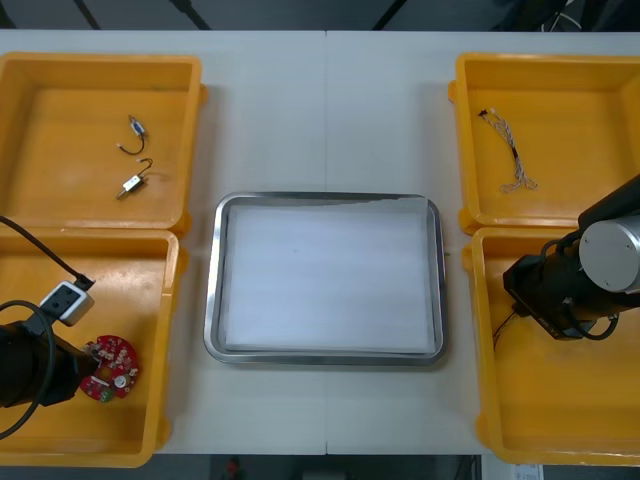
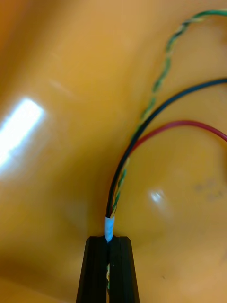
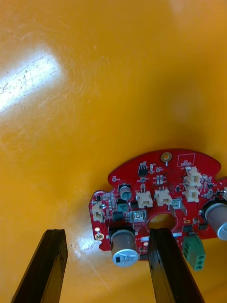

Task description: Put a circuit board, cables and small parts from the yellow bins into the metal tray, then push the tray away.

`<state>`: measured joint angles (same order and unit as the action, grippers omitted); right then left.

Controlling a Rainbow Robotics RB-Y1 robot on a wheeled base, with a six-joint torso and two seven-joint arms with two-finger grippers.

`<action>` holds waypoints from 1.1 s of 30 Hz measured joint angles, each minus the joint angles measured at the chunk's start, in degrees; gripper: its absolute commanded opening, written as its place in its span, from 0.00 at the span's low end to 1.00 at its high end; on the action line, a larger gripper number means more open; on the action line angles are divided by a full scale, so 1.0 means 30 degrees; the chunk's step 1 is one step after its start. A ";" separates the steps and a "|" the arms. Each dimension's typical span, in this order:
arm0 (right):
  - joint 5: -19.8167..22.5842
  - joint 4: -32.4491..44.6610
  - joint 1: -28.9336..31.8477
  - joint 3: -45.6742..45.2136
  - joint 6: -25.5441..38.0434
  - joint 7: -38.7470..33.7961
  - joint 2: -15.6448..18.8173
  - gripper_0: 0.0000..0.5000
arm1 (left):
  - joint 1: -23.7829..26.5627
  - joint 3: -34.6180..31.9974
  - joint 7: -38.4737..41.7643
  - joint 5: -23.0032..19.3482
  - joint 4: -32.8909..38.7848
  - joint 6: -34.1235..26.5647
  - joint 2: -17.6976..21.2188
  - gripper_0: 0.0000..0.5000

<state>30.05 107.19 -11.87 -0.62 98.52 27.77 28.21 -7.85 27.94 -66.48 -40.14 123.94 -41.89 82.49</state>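
Clamped narrow, the right gripper pinches the white-sleeved end of a cable bundle, a black strand, a red one and a twisted green-and-yellow pair, inside the near right yellow bin, at four o'clock from the metal tray. The left gripper is spread wide over the round red circuit board, which lies in the near left yellow bin at eight o'clock from the tray; whether a finger touches it I cannot tell. The tray, white inside, sits mid-table. Two small metal parts lie in the far left bin at ten o'clock, a thin cable in the far right bin at two o'clock.
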 measured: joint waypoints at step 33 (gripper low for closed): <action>0.5724 0.7884 -0.0339 -0.0761 0.3676 0.6337 0.4612 0.00 | 0.2100 0.2885 0.0000 0.0008 -0.1162 0.0920 0.0260 0.99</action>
<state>47.22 130.84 -12.88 -2.90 109.55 46.78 42.04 -1.55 36.59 -66.48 -40.11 120.45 -39.13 83.27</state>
